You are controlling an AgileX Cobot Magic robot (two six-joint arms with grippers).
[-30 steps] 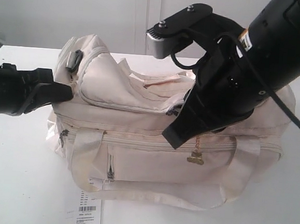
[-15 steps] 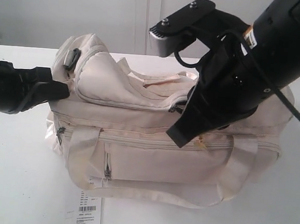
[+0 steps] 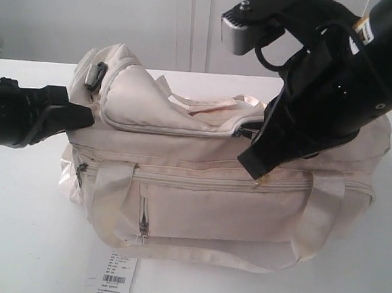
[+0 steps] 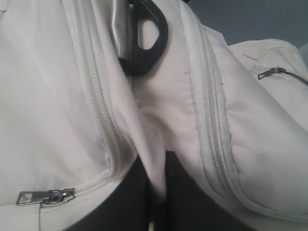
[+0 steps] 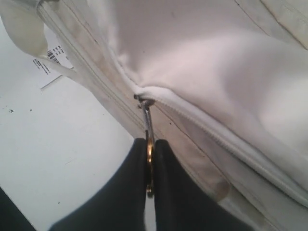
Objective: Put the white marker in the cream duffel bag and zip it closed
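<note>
The cream duffel bag (image 3: 205, 201) sits in the middle of the white bench (image 3: 20, 228), its long front side turned toward the exterior view. The white marker cannot be seen in any view.

The left gripper (image 3: 83, 119) reaches in from the bench's left side to the bag's left end. In the left wrist view its jaws (image 4: 155, 166) are clamped on a pinched fold of cream fabric, which stands up between the 2 dark fingers (image 4: 120, 202). A black plastic buckle (image 4: 144, 38) sits on the bag above that fold. A metal zip puller (image 4: 45, 197) lies flat on the panel beside it.

The right gripper (image 3: 252, 166) comes down from the upper right onto the bag's top. Its jaws (image 5: 150, 163) are pressed together on the metal pull tab (image 5: 148, 139) of the curved top zipper, with the tab sandwiched between the fingers (image 5: 125, 192). From the exterior view the top zipper looks meshed from the bag's left end round to the slider (image 3: 236, 131). A small dark gap shows just past it, beside the arm.

1 webbing handle (image 3: 194, 251) lies along the bag's front base. The white barcode tag (image 3: 114, 276) rests flat on the bench at the front edge, left of centre.
</note>
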